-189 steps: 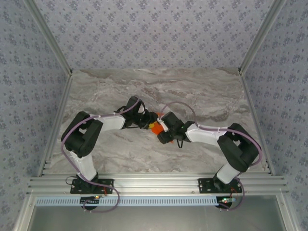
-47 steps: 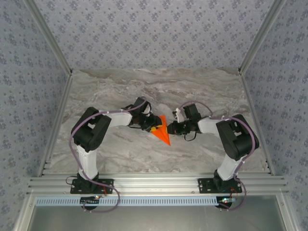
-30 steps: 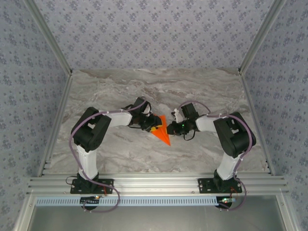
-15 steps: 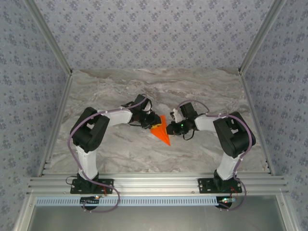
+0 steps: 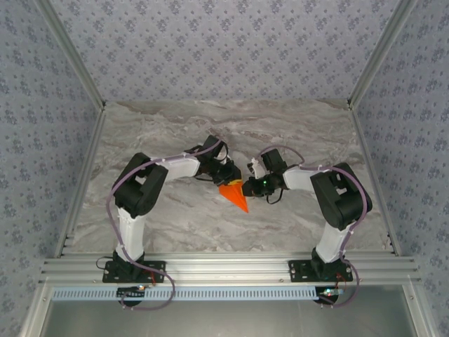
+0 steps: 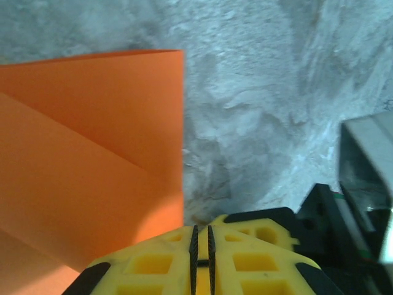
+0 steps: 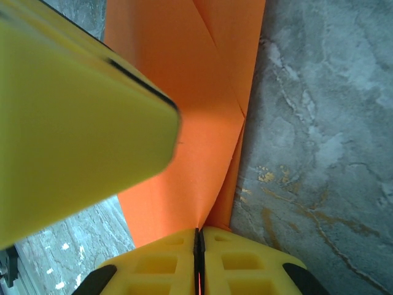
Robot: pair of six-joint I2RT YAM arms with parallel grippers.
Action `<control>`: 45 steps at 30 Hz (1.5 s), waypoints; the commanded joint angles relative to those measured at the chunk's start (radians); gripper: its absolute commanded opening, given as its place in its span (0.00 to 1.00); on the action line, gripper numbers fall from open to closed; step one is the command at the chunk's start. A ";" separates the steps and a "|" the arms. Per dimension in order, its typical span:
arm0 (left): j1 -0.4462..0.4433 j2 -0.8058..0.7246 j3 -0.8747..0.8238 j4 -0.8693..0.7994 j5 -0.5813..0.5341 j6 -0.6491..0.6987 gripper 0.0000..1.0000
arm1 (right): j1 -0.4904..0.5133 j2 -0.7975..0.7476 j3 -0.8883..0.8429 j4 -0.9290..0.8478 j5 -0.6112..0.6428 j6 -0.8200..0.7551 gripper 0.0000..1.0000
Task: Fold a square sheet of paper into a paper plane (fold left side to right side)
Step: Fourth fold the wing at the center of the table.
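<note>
R gripper point(image 7: 198, 238) clamps shut on folded orange paper point(image 5: 236, 195) at its right edge. L gripper point(image 6: 201, 236), jaws nearly shut, sits at paper's far edge; grip unclear.

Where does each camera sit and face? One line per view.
Top external: above and behind the bases, facing down at the table; both arms, left gripper and right gripper at the paper.
Left wrist: on the left arm, facing down past its fingers at paper.
Right wrist: on the right arm, facing its fingers, shut on paper.
Shared: paper, in all.
</note>
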 commanded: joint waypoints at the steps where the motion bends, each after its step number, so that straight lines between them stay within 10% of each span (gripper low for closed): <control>1: -0.005 0.021 0.017 -0.025 0.007 0.028 0.14 | 0.018 0.043 0.000 -0.069 0.053 -0.026 0.09; 26: -0.004 0.036 -0.084 -0.071 -0.106 0.054 0.11 | -0.034 -0.137 0.039 -0.135 0.045 -0.001 0.30; 45: -0.004 0.033 -0.075 -0.071 -0.099 0.054 0.10 | 0.079 -0.066 0.006 -0.093 -0.092 0.036 0.23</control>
